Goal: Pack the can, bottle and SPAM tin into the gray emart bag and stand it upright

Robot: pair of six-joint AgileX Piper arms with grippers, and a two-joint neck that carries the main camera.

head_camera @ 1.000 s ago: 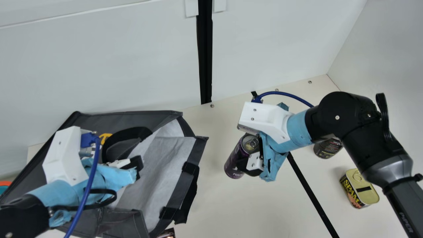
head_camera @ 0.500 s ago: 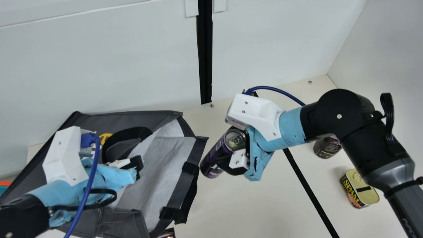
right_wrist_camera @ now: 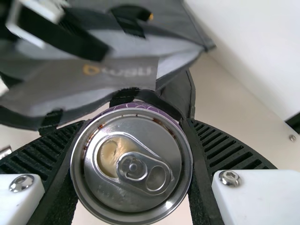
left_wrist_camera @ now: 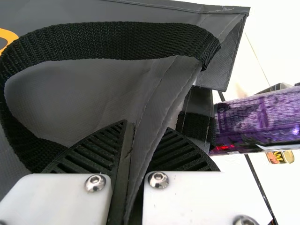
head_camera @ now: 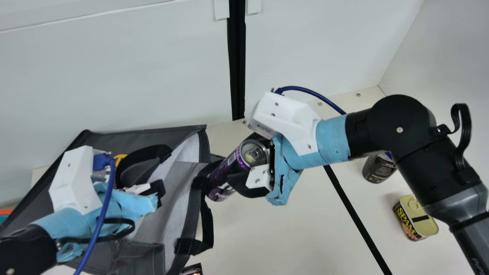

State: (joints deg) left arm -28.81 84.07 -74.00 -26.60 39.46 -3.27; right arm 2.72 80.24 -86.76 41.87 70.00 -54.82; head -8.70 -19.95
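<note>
The gray bag (head_camera: 153,252) lies on its side with its mouth facing right. My left gripper (head_camera: 158,193) is over it; in the left wrist view the left gripper (left_wrist_camera: 133,159) is shut on the bag's upper edge, beside the black handle (left_wrist_camera: 117,40). My right gripper (head_camera: 248,164) holds the purple can (head_camera: 229,168), tilted, its bottom against the bag's far rim. In the right wrist view the can's lid (right_wrist_camera: 133,164) sits between the fingers of the right gripper (right_wrist_camera: 133,161). The SPAM tin (head_camera: 416,217) stands at the right.
A dark can-like container (head_camera: 378,169) stands behind my right arm, near the SPAM tin. A small dark object (head_camera: 193,269) shows at the bottom edge beside the bag. Walls (head_camera: 153,76) close off the back and right, and a black strip (head_camera: 355,217) crosses the table.
My right gripper has carried the purple can leftward and somewhat up in the view, tilting it, to the bag. The bag's mouth edge has shifted left. My left arm has kept still.
</note>
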